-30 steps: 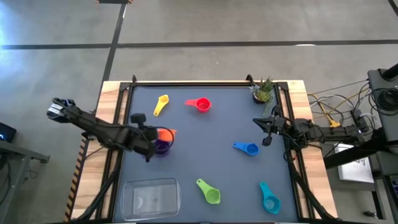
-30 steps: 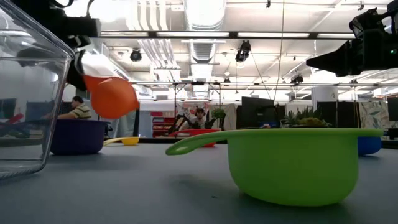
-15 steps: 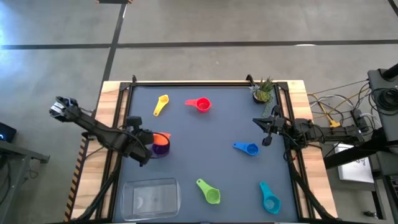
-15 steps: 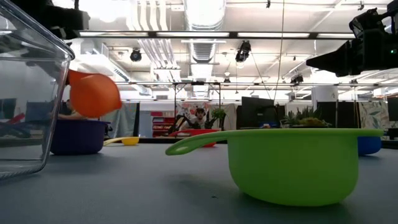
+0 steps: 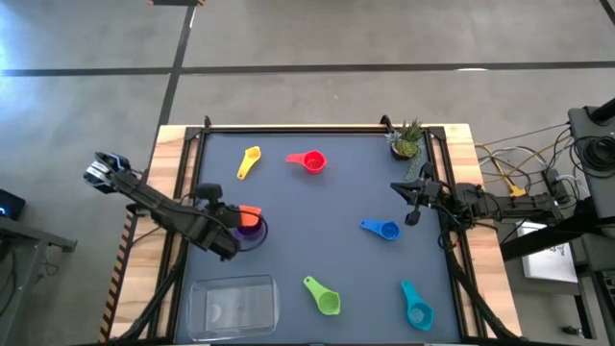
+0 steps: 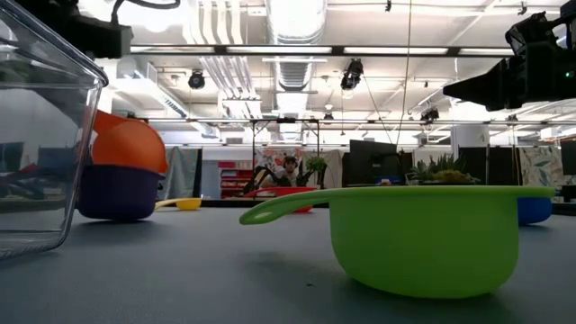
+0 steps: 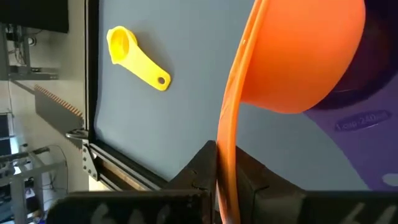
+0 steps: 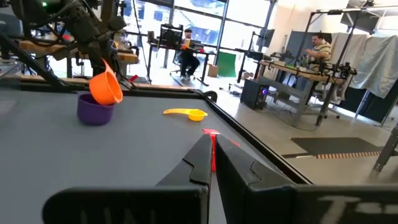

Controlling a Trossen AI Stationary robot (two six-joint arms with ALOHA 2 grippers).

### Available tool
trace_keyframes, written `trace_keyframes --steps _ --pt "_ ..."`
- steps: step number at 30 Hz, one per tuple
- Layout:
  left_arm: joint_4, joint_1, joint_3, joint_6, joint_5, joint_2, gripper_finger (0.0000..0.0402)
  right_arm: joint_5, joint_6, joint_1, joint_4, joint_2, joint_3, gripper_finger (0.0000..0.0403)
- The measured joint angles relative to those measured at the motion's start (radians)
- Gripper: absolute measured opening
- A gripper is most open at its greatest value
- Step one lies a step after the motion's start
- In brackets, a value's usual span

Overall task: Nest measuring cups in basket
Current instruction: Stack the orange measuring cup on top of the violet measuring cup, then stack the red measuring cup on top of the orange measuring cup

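My left gripper (image 5: 231, 223) is shut on the orange cup (image 5: 249, 215), whose bowl (image 6: 129, 144) sits tilted in the mouth of the purple cup (image 6: 117, 191) on the mat. The yellow cup (image 5: 249, 160) and red cup (image 5: 309, 161) lie near the far edge. The blue cup (image 5: 382, 229), green cup (image 5: 324, 296) and teal cup (image 5: 415, 306) lie to the right. The clear basket (image 5: 233, 308) stands at the near left. My right gripper (image 5: 411, 197) hovers shut at the right edge, holding nothing. My left gripper pinches the orange cup's flat handle (image 7: 224, 163) between its two fingers, which lie along the handle and come from the table's left. The cup's bowl (image 7: 305, 56) is tipped on its side, its underside lowered into the purple cup (image 7: 367, 137).
A small potted plant (image 5: 407, 140) stands in the far right corner. A raised frame (image 5: 317, 128) borders the mat. Open mat lies in the middle between the cups. People and desks show in the room behind.
My left gripper has drawn slightly toward the table's left and near side, carrying the orange cup. The cup was hanging clear above the purple cup; its bowl now sits in the purple cup's mouth. The right arm has kept still.
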Motion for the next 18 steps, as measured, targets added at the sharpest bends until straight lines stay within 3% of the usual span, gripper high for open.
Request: trace_keyframes --steps 8,18 --pt "0.028 -0.004 0.069 0.017 0.033 0.000 0.0085 0.000 0.000 0.000 0.000 0.000 0.000 0.0009" --pt "0.046 -0.005 0.146 -0.022 0.159 -0.001 0.0200 0.000 0.000 0.000 0.000 0.000 0.000 0.0009"
